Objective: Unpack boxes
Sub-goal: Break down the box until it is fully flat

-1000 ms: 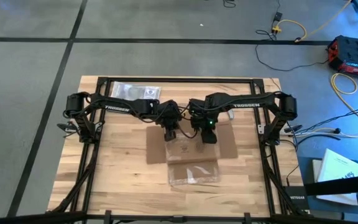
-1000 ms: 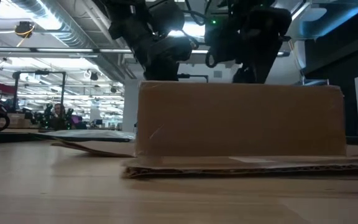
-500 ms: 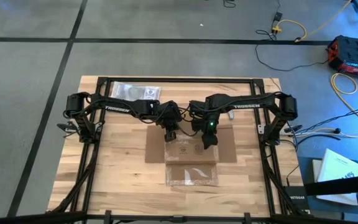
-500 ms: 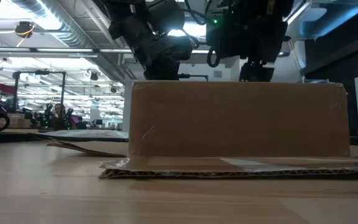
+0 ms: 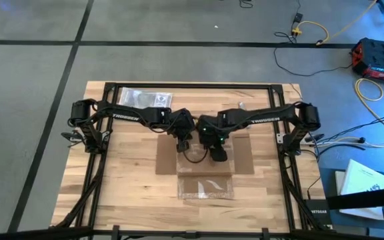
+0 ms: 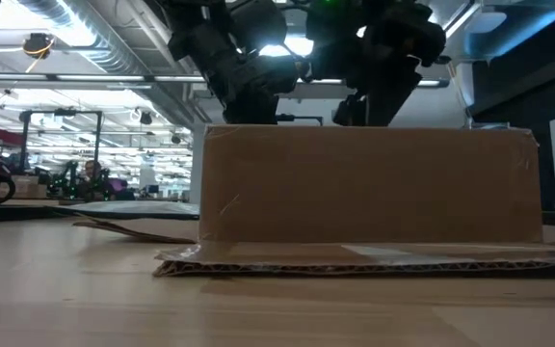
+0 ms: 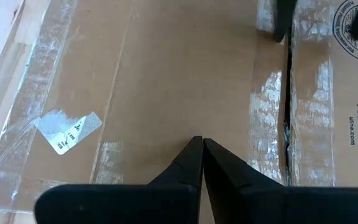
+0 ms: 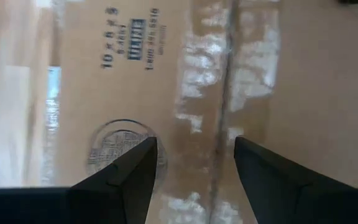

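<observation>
1. Seam is what I am lining up on: the taped centre seam of the shallow brown cardboard box is lying directly below my right gripper, passing between my two fingers instead of across them.

2. My right gripper is hovering over the box top with its fingers standing about half apart, gripping nothing; the shiny clear tape strip is showing in the gap.

3. My left gripper is pointing down at the same top panel with its fingers pressed together, empty. I cannot tell whether the tips are touching the cardboard.

4. The box is sitting near the middle of the light wooden table, with side flaps spread flat on the wood and one flap reaching toward the near edge. The top flaps are looking closed and taped.

5. Both grippers are crowding the box top close to each other, left gripper toward the box's left half, right over the seam. I am judging the right as better placed for working the tape.
</observation>
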Robot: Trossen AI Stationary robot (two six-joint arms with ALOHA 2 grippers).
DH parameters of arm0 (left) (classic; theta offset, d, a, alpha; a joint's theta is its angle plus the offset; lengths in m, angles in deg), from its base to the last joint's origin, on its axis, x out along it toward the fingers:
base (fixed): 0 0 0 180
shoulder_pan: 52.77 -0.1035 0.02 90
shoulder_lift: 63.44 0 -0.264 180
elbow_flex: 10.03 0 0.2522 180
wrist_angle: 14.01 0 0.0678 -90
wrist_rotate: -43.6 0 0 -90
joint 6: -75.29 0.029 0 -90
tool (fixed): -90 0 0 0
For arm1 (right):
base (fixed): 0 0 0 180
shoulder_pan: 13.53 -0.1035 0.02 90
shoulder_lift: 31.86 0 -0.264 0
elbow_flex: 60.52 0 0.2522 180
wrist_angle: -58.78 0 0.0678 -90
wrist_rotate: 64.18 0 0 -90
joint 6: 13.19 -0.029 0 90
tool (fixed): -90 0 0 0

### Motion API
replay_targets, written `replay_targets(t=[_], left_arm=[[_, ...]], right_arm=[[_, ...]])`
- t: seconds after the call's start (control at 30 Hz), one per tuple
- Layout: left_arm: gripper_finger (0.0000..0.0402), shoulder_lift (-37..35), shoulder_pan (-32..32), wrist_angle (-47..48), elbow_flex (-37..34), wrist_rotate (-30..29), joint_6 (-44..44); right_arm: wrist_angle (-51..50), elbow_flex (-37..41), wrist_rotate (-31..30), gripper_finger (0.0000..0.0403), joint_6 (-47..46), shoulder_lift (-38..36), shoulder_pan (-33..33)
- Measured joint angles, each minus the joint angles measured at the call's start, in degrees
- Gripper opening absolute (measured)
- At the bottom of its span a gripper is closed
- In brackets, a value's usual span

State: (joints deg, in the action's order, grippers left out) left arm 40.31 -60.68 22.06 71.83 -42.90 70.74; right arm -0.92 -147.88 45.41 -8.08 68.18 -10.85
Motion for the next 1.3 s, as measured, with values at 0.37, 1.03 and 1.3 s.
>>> replay_targets(t=[0.37, 1.03, 1.3], left_arm=[[0.0, 0.1, 0.1, -0.2, 0.0, 0.4, 0.0], [0.0, 0.1, 0.2, -0.5, 0.0, 1.6, -0.3], [0.0, 0.1, 0.2, -0.5, 0.0, 0.8, -0.2]], right_arm=[[4.4, 3.9, 3.7, 0.0201, -5.3, 0.0, -1.2], [5.5, 4.4, 23.0, 0.0202, -16.7, 0.3, -1.1], [5.6, 4.4, 27.8, 0.0202, -21.5, 0.3, -1.2]])
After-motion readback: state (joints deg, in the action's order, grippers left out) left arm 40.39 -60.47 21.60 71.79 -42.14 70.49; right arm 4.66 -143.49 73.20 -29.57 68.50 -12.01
